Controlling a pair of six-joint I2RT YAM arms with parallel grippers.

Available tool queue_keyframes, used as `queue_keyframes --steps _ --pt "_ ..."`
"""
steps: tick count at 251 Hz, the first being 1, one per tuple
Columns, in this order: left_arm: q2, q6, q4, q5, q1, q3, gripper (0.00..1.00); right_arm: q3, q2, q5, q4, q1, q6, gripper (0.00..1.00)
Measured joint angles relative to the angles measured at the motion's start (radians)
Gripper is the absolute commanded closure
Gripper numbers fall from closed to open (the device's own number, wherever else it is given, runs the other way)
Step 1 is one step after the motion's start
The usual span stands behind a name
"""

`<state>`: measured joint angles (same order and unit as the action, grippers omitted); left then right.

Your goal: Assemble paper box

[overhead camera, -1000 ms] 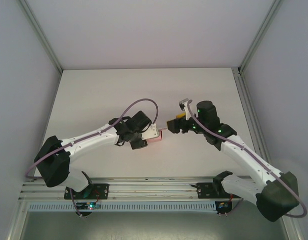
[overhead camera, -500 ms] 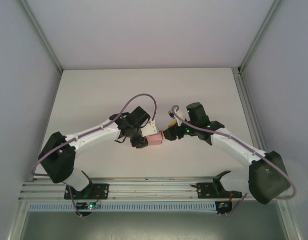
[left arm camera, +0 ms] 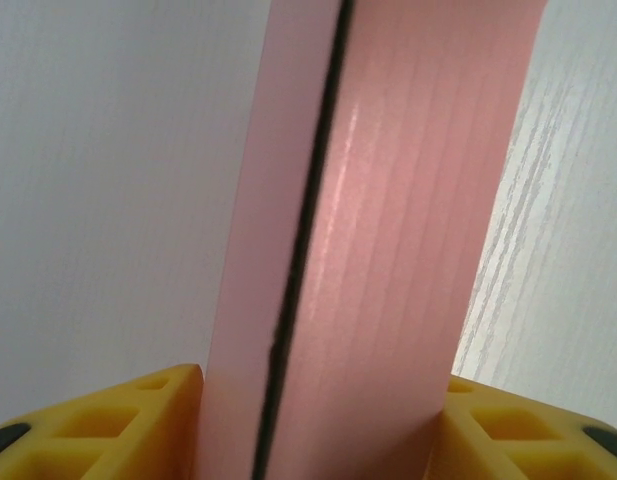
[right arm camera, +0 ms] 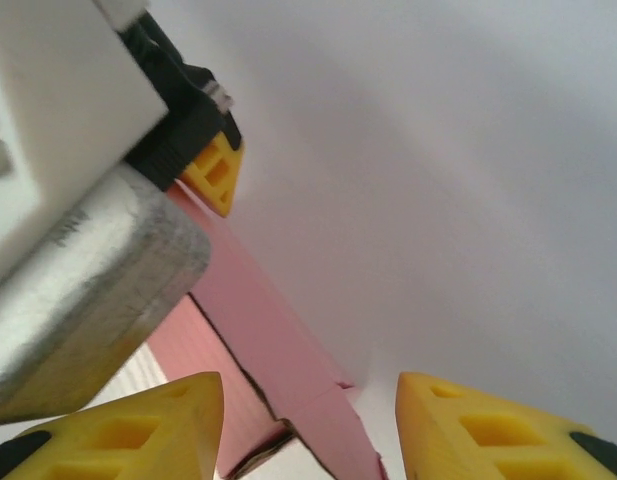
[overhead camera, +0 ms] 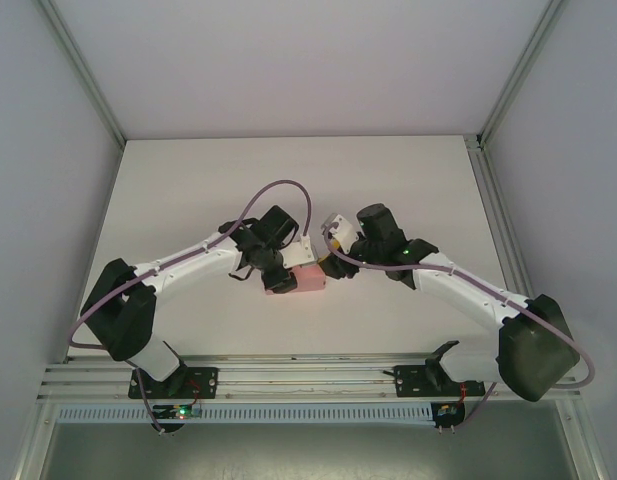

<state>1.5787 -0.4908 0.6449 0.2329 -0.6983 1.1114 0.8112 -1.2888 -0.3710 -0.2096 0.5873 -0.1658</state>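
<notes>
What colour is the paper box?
The paper box is plain pink, clearest in the left wrist view.

Paper box [overhead camera: 310,280] between left tool [overhead camera: 291,274] and right tool [overhead camera: 332,262], toward near edge of table [overhead camera: 188,180].

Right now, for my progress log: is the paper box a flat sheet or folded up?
Folded up: the top view shows the paper box as a small compact block, and the left pincer grips doubled card.

Frame edges cut off the paper box [left arm camera: 388,230] above and below.
</notes>
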Motion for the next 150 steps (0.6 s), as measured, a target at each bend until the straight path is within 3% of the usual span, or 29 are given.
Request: queue_keyframes --steps 24,51,97,150 --pt "0.004 -0.002 0.002 0.001 0.001 0.003 0.45 0.003 -0.005 0.040 -0.015 0.000 -0.018 0.52" --pt "0.006 -0.002 0.003 0.009 0.006 0.006 0.43 0.005 -0.018 0.057 -0.029 0.000 -0.022 0.63" --pt "0.012 -0.003 0.002 0.022 0.007 0.009 0.42 0.026 -0.046 0.077 -0.039 0.000 0.002 0.92" --pt "0.032 0.006 0.003 0.018 0.007 0.026 0.42 0.122 -0.068 0.086 -0.129 0.007 0.137 0.99"
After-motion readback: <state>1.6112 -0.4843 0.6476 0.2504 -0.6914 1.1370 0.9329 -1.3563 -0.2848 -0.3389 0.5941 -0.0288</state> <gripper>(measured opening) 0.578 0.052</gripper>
